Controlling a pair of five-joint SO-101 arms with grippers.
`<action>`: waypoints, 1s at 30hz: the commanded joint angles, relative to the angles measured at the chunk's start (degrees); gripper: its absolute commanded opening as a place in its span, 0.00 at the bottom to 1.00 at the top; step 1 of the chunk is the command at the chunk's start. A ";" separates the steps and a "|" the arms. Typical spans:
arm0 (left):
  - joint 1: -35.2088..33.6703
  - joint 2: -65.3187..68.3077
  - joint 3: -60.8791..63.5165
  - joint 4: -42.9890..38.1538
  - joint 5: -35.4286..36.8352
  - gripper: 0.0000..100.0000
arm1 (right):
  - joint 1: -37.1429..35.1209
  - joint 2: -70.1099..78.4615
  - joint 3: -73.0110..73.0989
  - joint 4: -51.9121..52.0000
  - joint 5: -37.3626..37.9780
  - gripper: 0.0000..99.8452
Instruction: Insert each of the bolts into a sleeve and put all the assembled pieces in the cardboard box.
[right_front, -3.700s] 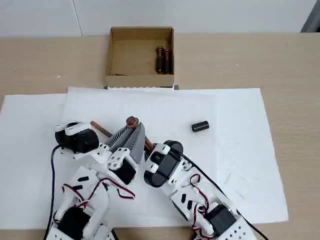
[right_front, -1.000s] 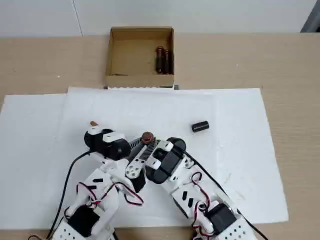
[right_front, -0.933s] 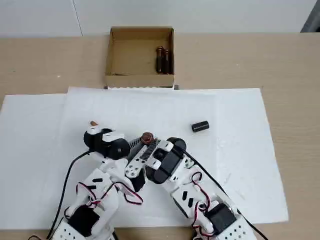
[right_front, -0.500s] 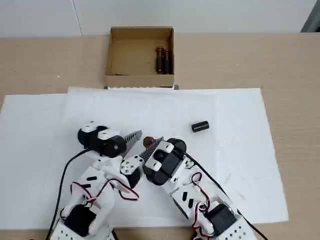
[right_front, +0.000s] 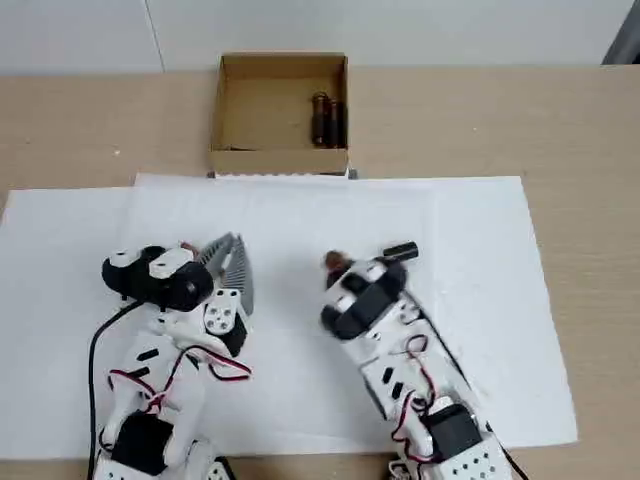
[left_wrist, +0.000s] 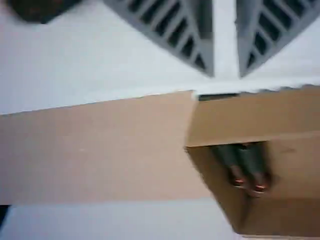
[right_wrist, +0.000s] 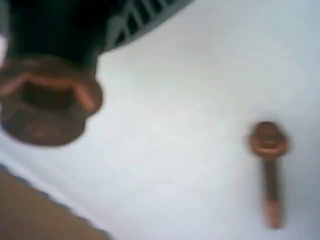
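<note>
The white sheet (right_front: 480, 330) lies in front of the cardboard box (right_front: 262, 110), and on it the two arms have swung apart since half a second ago. The left gripper (left_wrist: 225, 71), off the box's front left corner, now has its fingers slightly parted and empty. The right gripper (right_front: 335, 265), off the front right corner, stays clamped on a bolt (right_wrist: 47, 107). Two assembled pieces (right_front: 327, 118) lie along the box's right wall. A loose sleeve (right_front: 400, 251) and a spare bolt (right_wrist: 268, 170) rest on the sheet.

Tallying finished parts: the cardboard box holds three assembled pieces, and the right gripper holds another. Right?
No: the high view shows two assembled pieces in the cardboard box, not three. The right gripper does hold another assembled piece.
</note>
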 joint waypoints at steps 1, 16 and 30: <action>-3.25 -0.35 2.86 -0.09 -3.78 0.01 | 6.73 -0.84 -0.62 1.01 -5.54 0.00; -13.36 -0.18 10.42 0.18 -7.91 0.01 | 9.89 20.00 -30.86 13.58 -16.00 0.00; -12.92 -0.09 10.42 0.18 -7.56 0.01 | 12.70 84.00 -80.62 3.91 -18.11 0.00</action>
